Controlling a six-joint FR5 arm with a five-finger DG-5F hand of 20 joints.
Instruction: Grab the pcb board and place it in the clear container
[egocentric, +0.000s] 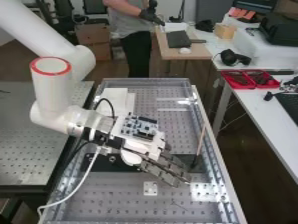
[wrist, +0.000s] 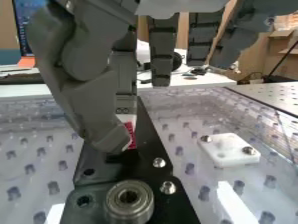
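Over the middle of the bench in the high view, the hand (egocentric: 163, 167) points its straight fingers toward the lower right, above a black plate (egocentric: 106, 164). A circuit board (egocentric: 138, 127) lies over the back of the hand at the wrist end. In the wrist view the fingers of the hand (wrist: 161, 55) hang straight, with the thumb apart from them and its tip low over the black plate (wrist: 156, 145). Behind the thumb tip a small red and white piece (wrist: 130, 134) is partly hidden; I cannot tell whether it is a board. Nor can I make out a separate clear container.
The bench has a clear surface over perforated metal (egocentric: 120, 200). A white block (wrist: 229, 150) with screws and a round metal post (wrist: 129, 202) stand near the hand. A thin upright stick (egocentric: 200, 142) is right of the fingers. Red trays (egocentric: 249, 79) lie on the side table.
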